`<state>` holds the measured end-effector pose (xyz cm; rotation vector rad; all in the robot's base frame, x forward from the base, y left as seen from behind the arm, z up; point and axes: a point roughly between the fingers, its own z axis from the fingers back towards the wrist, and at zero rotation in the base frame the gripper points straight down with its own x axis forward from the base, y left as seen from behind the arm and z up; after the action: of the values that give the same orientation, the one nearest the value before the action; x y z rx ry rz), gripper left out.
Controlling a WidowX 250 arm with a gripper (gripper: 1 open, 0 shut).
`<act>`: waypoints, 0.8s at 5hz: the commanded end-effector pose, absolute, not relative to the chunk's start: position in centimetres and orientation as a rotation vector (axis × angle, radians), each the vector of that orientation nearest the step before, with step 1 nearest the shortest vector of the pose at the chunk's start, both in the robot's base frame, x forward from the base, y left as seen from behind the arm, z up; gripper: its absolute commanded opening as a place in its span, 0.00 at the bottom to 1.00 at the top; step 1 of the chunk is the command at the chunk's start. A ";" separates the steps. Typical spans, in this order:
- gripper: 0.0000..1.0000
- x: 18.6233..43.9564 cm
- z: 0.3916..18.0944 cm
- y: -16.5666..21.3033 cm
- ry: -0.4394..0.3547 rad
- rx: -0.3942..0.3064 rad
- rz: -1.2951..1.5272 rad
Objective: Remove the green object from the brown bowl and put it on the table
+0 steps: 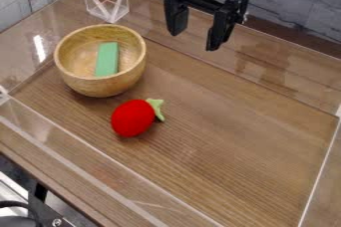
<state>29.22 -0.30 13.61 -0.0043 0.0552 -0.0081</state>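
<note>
Inside brown bowl [100, 62]: green object [107, 60], lower end rim-hidden.

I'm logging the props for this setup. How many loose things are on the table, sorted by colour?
Green: 1, the green object, lying inside the brown bowl
Tan: 1, the brown bowl
Red: 1, the strawberry-like toy, with a small green leaf, on the table beside the bowl
Clear: 1, the angular piece at the back left
Total: 4

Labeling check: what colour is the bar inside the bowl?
Light green bar, clearest in the camera view.
</note>
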 end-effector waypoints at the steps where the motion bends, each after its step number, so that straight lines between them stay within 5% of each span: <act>1: 1.00 28.1 12.4 0.3 0.069 -0.009 0.027; 2: 1.00 28.1 12.9 3.3 0.051 -0.010 0.100; 4: 1.00 27.0 10.9 12.5 0.008 -0.032 0.169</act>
<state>26.36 12.48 9.59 -0.0475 0.0558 0.1845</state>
